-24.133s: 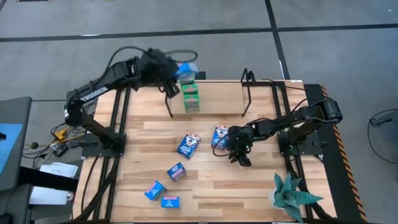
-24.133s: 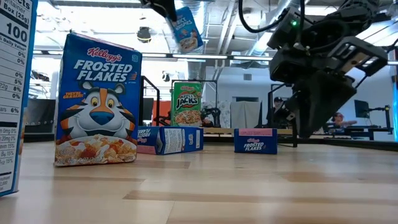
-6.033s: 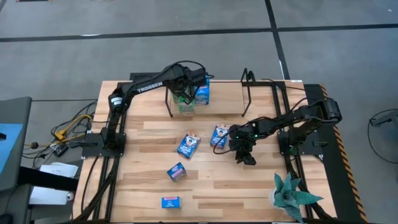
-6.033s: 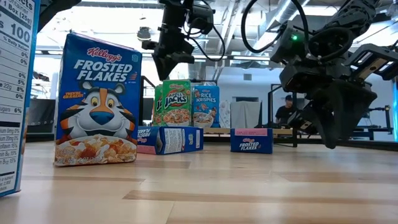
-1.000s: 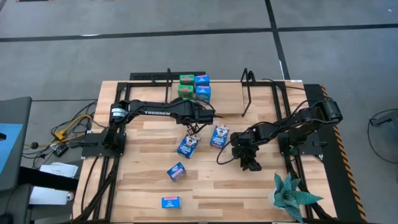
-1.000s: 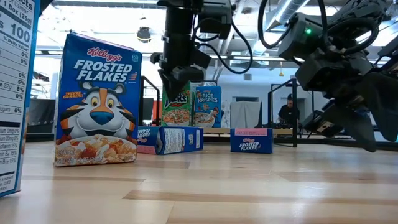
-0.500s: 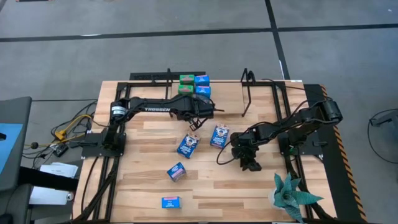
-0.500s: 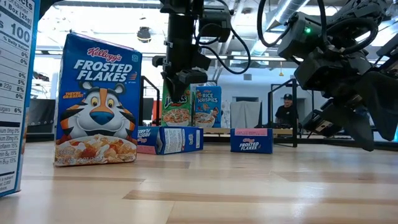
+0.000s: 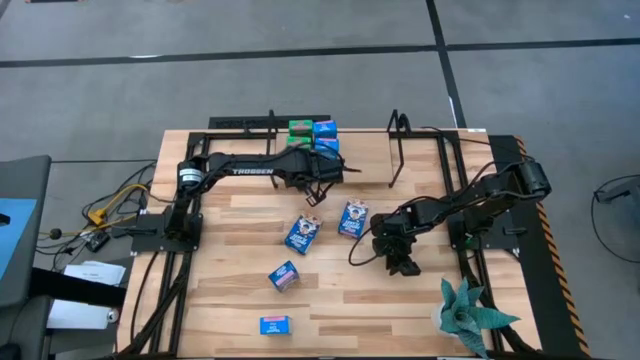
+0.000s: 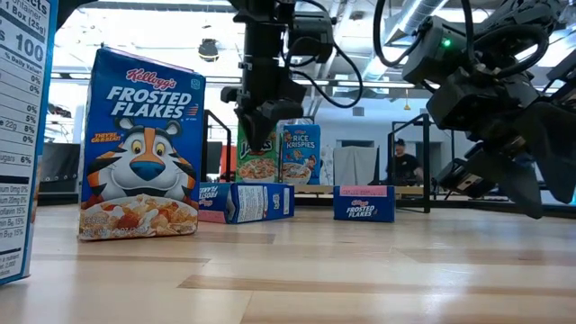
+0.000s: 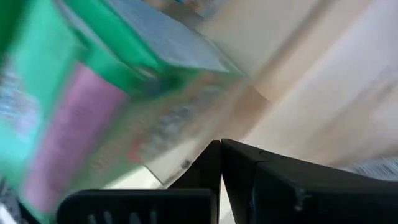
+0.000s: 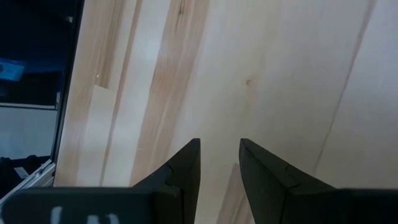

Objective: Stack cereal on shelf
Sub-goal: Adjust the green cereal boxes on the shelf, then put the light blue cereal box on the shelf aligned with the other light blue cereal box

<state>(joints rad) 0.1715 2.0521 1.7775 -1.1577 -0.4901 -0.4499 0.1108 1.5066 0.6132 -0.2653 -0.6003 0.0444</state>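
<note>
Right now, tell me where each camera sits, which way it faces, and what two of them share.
High view: above, looking straight down on the table; both arms show, left gripper by the shelf, right gripper low over bare wood.
Low view: table height, looking across into the room; both arms hang in.
Left wrist view: behind its shut fingers, facing a green box.
Right wrist view: behind its parted fingers, facing bare wood.
High and low views share the Frosted Flakes boxes.

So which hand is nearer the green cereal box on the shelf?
Left. The left hand is just in front of the green cereal box; the right hand sits far off mid-table.
</note>
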